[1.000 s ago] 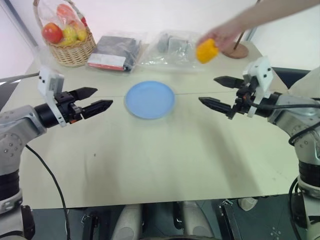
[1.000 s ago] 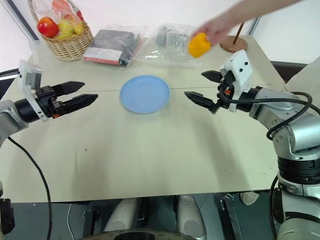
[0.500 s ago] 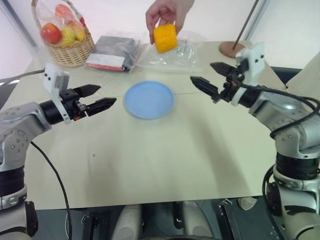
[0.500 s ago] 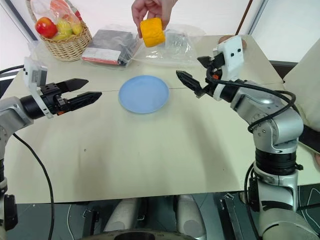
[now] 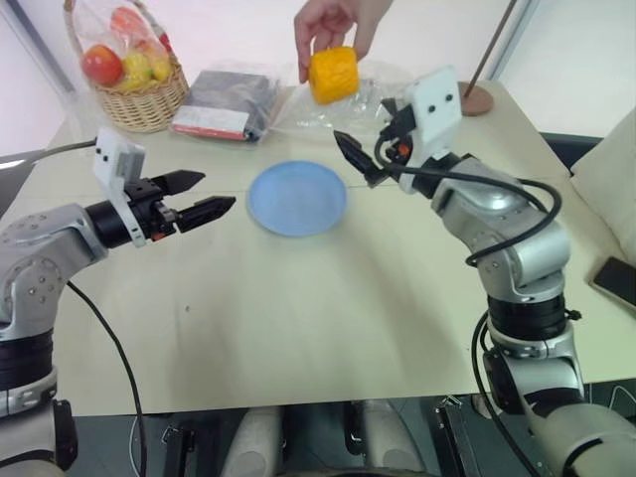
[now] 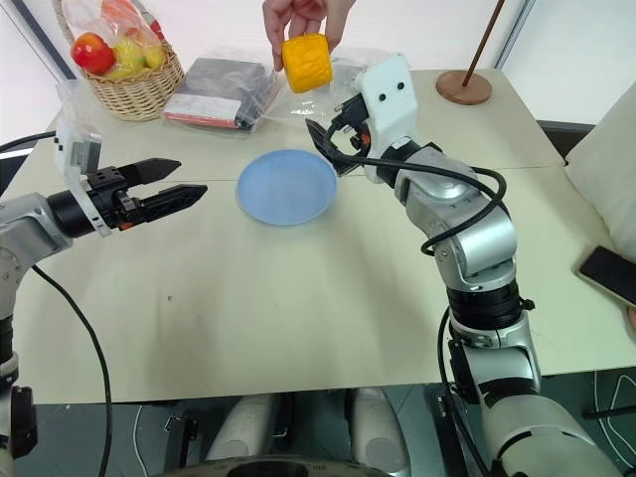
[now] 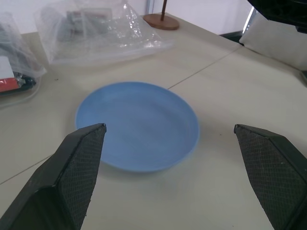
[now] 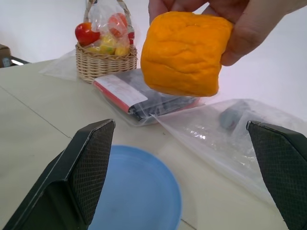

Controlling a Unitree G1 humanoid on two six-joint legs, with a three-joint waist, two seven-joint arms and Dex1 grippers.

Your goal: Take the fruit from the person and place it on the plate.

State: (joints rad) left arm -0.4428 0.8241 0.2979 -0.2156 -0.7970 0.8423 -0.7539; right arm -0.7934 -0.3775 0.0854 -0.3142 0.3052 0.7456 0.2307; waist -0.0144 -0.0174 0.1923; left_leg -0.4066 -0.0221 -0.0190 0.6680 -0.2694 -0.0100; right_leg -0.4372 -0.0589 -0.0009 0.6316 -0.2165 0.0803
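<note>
Unlabelled fruit [image 8: 184,52] (person's hand [image 8: 240,21]), no writing

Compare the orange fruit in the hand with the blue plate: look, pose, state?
The fruit is orange and blocky; the plate is light blue, flat and round. The fruit is held in the air by the person's hand; the plate lies on the table. The plate looks wider than the fruit. Neither touches a gripper.

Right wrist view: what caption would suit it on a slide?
A person's hand offers an orange fruit above the open right tool and blue plate.
</note>
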